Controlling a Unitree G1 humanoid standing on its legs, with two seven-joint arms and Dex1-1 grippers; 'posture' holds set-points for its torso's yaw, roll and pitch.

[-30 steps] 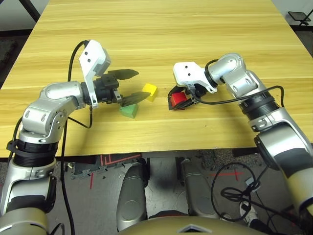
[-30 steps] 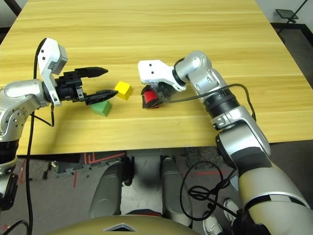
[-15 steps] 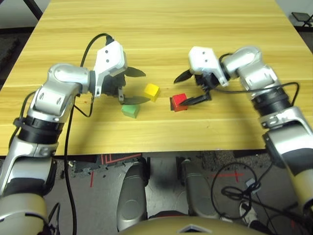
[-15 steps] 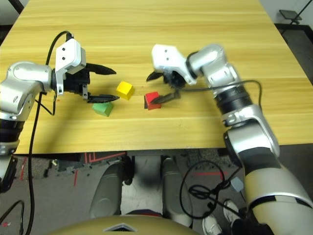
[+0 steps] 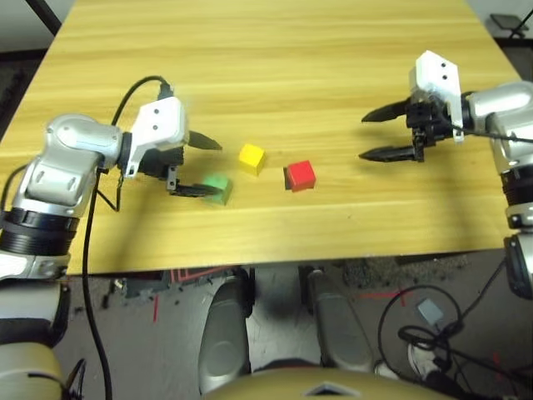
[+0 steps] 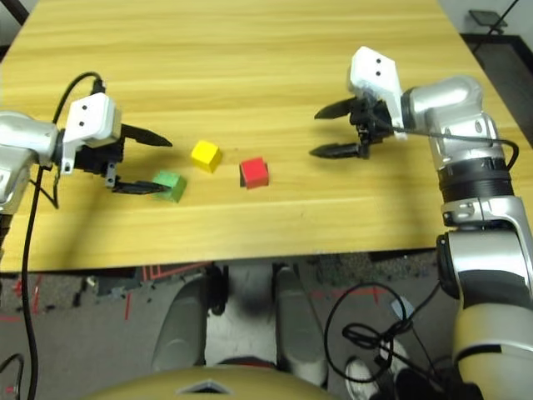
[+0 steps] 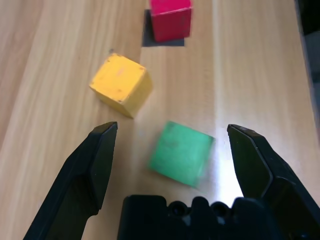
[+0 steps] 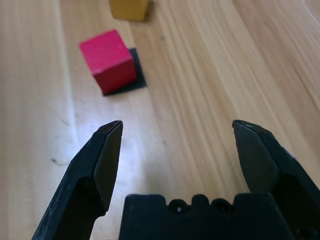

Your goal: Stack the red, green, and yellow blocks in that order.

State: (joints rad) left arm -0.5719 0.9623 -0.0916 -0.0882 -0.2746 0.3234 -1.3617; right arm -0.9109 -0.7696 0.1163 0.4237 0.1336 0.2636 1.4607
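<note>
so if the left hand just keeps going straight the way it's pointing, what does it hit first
Most likely the green block: it lies just ahead of the open left hand, roughly between its fingers. The yellow block sits further on and off to one side, though depth is hard to judge.

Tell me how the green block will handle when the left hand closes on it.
The green block looks rigid with flat faces, so it probably won't roll. It sits skewed between the open left hand fingers, so it may twist on closing. Likely light.
</note>
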